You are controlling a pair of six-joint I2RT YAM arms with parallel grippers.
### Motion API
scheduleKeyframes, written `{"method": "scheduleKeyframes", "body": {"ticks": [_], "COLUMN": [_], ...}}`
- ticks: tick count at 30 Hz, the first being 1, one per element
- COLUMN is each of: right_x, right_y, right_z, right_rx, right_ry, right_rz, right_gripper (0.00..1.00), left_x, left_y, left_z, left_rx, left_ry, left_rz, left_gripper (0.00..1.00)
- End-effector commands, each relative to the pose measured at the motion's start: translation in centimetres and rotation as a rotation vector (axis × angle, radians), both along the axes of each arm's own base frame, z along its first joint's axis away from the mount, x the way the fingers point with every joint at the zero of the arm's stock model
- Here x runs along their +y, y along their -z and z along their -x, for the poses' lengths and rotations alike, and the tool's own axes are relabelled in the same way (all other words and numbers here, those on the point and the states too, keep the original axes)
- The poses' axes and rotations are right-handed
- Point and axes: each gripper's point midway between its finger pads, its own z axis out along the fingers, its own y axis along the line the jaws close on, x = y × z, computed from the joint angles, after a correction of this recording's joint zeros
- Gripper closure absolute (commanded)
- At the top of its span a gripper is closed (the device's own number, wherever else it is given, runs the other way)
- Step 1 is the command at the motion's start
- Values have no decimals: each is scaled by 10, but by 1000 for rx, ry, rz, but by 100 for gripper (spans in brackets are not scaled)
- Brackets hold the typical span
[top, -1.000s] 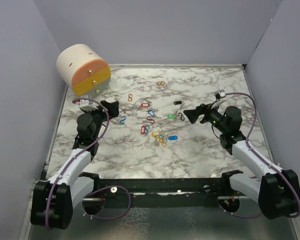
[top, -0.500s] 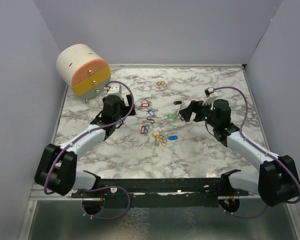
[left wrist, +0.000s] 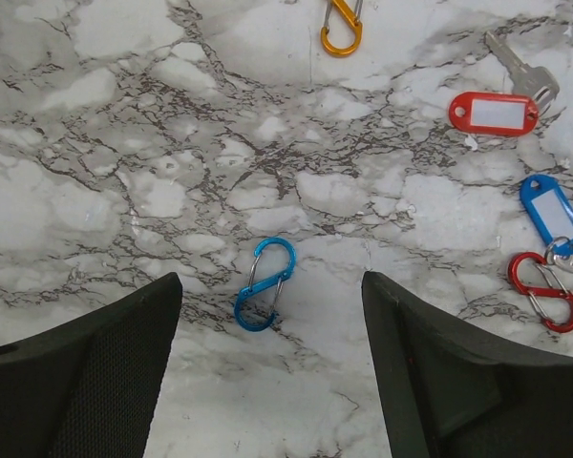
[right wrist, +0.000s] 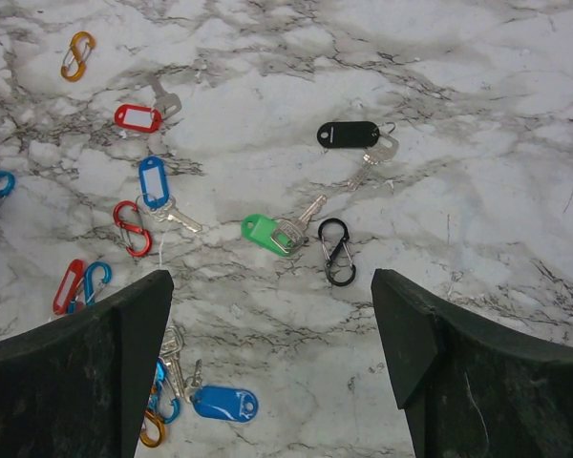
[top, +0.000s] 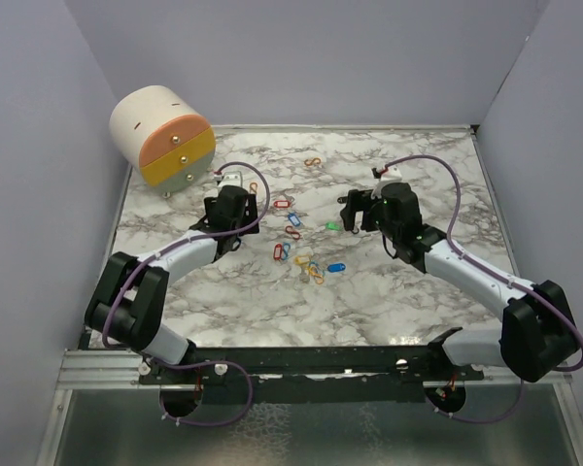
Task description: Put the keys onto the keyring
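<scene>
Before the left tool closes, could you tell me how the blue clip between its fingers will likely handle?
The blue clip looks like thin metal, so probably stiff and light. Lying flat on the smooth marble table, it may skid when the left tool pinches.

Both arms reach forward, left gripper (left wrist: 269, 291) and right gripper (right wrist: 269, 279) pointing down, jaws spread wide.
</scene>
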Motion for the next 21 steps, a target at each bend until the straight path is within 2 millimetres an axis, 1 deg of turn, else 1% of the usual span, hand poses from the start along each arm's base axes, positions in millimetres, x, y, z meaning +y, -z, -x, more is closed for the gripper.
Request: {"method": "scheduleKeyframes", "body": {"ticks": [1, 5, 8, 15, 21], "right_x": [-11, -11, -12, -14, -15], "right_y": [5, 7, 8, 9, 9], "right_z": [0, 0, 1, 2, 2], "right_rx": [-2, -1, -2, -1, -3], "right_ry": [42, 41, 42, 47, 50], "right_rz": [49, 48, 49, 56, 57], "right_gripper": [14, 14, 14, 14, 14], "left_x": [6, 5, 5, 4, 2], "left_y": [11, 24, 29, 36, 47], "left_z": [-3, -3, -3, -1, -1], "left_rx": [50, 85, 97, 117, 146], "left_ry": [-9, 1, 4, 15, 29], "left_rz": [-69, -81, -86, -95, -105], "left_gripper": [23, 28, 32, 35, 38]}}
